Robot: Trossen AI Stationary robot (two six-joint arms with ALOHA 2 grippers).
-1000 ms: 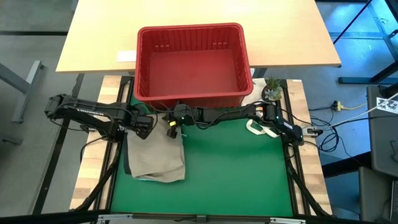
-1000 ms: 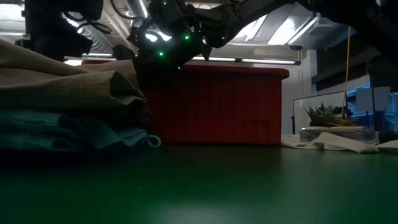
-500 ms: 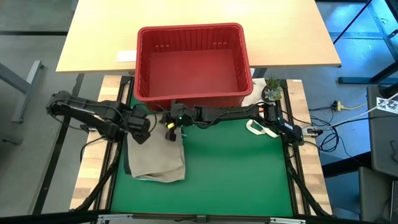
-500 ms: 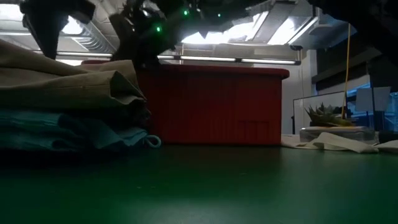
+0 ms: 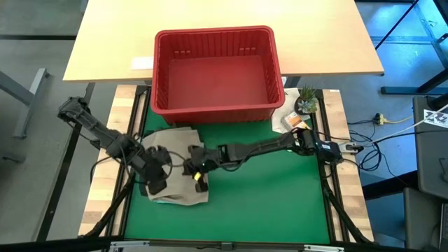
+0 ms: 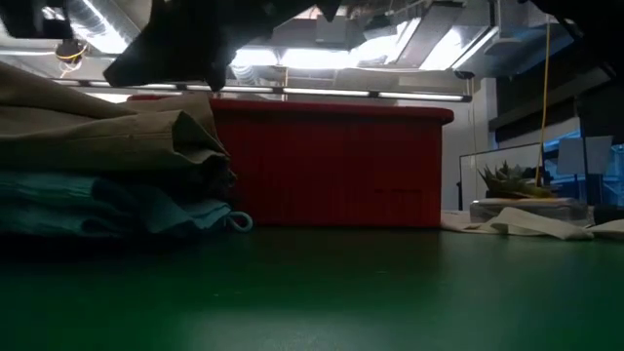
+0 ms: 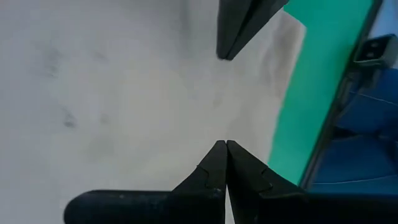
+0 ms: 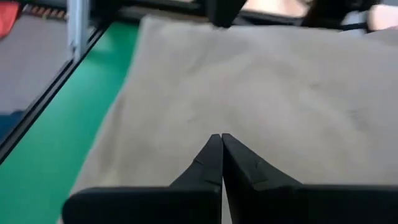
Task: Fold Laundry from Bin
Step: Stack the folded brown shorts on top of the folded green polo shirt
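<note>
A folded beige-tan garment (image 5: 178, 150) tops a stack on the green mat, near the table's left. In the low view (image 6: 107, 136) a light teal garment (image 6: 97, 210) lies under it. The red bin (image 5: 217, 110) stands behind the stack at the far side and holds no cloth that I can see. My left gripper (image 5: 158, 185) and my right gripper (image 5: 200, 183) are both shut and sit over the stack's near part, a little apart. Each wrist view shows its shut fingertips (image 7: 225, 144) (image 8: 221, 137) over beige cloth. My left gripper points its shut fingertips down at the beige garment's top face (image 7: 186, 112); I cannot tell whether they touch it. My right gripper points its shut fingertips down at the same top face (image 8: 249, 106); I cannot tell whether they touch it.
A white cloth bag (image 5: 285, 123) and a small potted plant (image 5: 306, 100) lie at the mat's far right corner; both show in the low view (image 6: 531, 222) (image 6: 507, 180). The mat (image 5: 266, 196) is bare green to the right of the stack.
Both grippers have moved from just in front of the bin's near wall toward the table's near edge and now sit over the near part of the beige stack. The stack has stayed in place.
</note>
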